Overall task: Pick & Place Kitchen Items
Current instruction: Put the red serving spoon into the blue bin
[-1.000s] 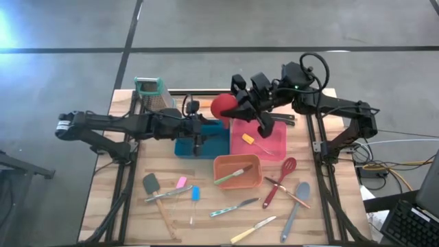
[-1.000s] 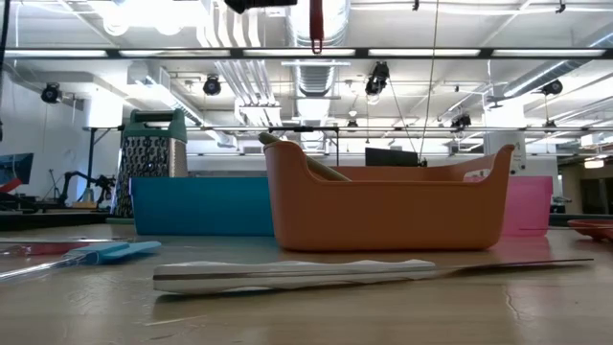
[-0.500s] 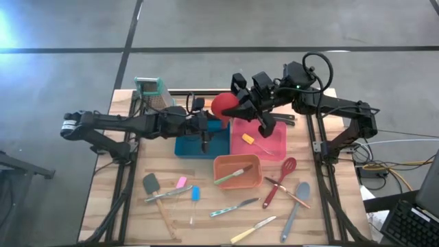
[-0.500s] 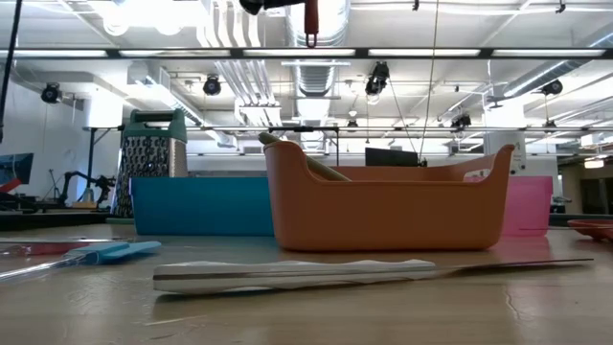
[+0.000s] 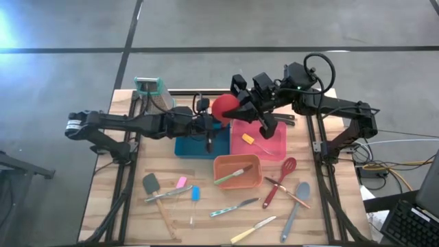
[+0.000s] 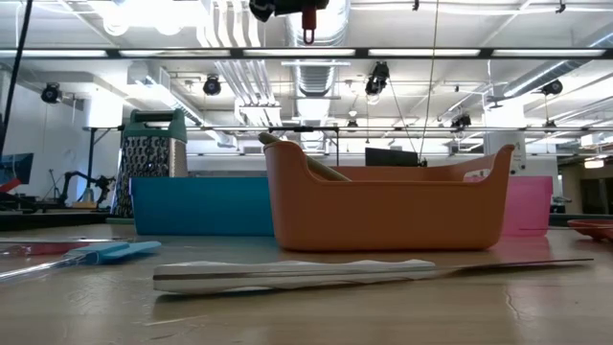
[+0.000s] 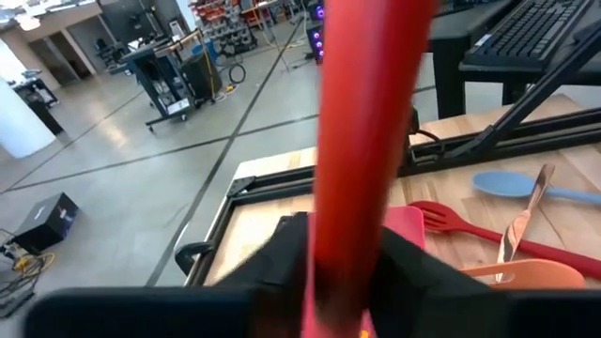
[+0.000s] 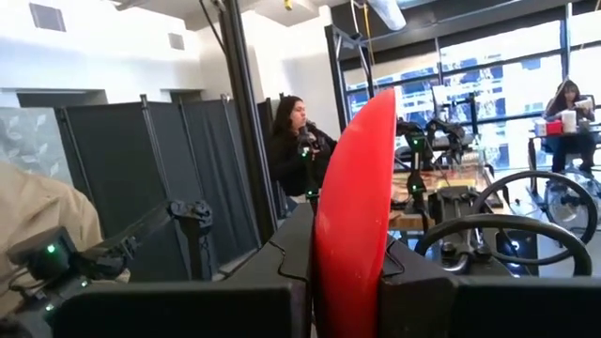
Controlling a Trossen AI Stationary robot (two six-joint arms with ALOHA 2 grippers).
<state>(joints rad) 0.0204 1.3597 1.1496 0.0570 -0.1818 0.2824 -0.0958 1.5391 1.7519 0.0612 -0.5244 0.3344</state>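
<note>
**Red spoon held between both grippers above the blue tray**

The red spoon (image 5: 221,108) hangs in the air over the far edge of the blue tray (image 5: 185,147). The right gripper (image 5: 236,110) is clamped on its round bowl, and the left gripper (image 5: 209,125) has closed around its handle (image 7: 362,141), which points down toward the tray. Just beside the blue tray sits the pink tray (image 5: 274,145), holding a small orange-headed spatula (image 5: 251,141). Nearer the front edge, touching both, is the orange tray (image 5: 255,180) with a utensil (image 5: 233,175) lying in it. The box grater (image 5: 152,92) stands at the blue tray's far left corner. More spoons, spatulas and knives lie on the wooden table (image 5: 103,206) in front of the trays.
</note>
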